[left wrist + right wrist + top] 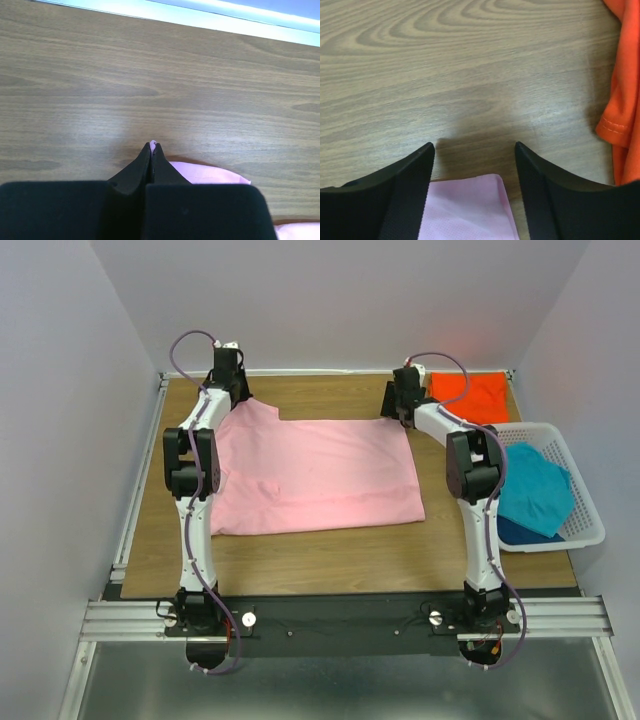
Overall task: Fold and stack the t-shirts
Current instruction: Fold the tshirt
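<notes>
A light pink t-shirt (315,475) lies spread flat across the middle of the table. My left gripper (232,388) is at its far left corner, shut on a pinch of pink cloth that peeks out at the fingertips (153,145); more of the pink t-shirt (210,174) trails to the right. My right gripper (402,412) hovers over the far right corner, open, and the pink corner (470,205) lies between its fingers (415,165) untouched. An orange t-shirt (470,395) lies at the back right, its sleeve hem (620,115) close to the right finger. A teal t-shirt (535,490) sits in the basket.
A white lattice basket (590,532) stands at the right edge, with a darker blue cloth (520,532) under the teal shirt. A white rail (200,17) borders the table's far edge. Bare wood (350,555) shows in front of the pink shirt.
</notes>
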Controlling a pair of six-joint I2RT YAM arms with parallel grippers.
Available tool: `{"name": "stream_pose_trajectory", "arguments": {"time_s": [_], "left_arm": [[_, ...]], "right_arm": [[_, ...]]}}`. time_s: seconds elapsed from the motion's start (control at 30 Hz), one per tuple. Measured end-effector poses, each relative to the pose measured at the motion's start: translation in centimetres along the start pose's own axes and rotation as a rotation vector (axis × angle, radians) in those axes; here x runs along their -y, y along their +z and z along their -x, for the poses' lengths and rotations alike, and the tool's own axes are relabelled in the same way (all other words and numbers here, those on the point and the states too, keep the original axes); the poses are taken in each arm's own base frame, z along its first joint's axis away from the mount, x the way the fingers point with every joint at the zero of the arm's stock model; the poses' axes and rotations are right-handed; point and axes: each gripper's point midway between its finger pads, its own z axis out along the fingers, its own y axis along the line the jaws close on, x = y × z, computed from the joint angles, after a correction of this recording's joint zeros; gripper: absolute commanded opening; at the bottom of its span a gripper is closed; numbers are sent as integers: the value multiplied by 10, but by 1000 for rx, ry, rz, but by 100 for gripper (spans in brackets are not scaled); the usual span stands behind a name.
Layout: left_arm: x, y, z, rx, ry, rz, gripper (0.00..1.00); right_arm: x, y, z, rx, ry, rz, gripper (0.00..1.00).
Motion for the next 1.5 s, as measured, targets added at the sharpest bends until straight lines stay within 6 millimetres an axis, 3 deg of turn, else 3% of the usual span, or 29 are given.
{"name": "stream_pose_trajectory", "arguments": {"time_s": [0.13, 0.4, 0.6, 0.8, 1.0, 1.23, 1.5], "left_arm": [[1, 3, -7, -3, 3, -13, 0], [-3, 5, -44, -73, 4, -20, 0], [-2, -7, -44, -67, 3, -30, 0], [1, -32, -26, -10, -6, -42, 0], [1, -68, -28, 31, -20, -54, 0], [-2, -105, -44, 61, -45, -66, 0], [-11, -142, -89, 42, -104, -60, 0]], "right_arm": [[1, -3, -2, 2, 11, -1, 63], [6, -14, -13, -27, 27, -8, 24], [8, -19, -17, -41, 30, -7, 1], [2, -29, -18, -47, 7, 3, 1], [-10, -59, -11, -27, -14, 31, 1], [-12, -99, -11, -12, -22, 45, 1], [5, -132, -26, -21, -12, 22, 1]]}}
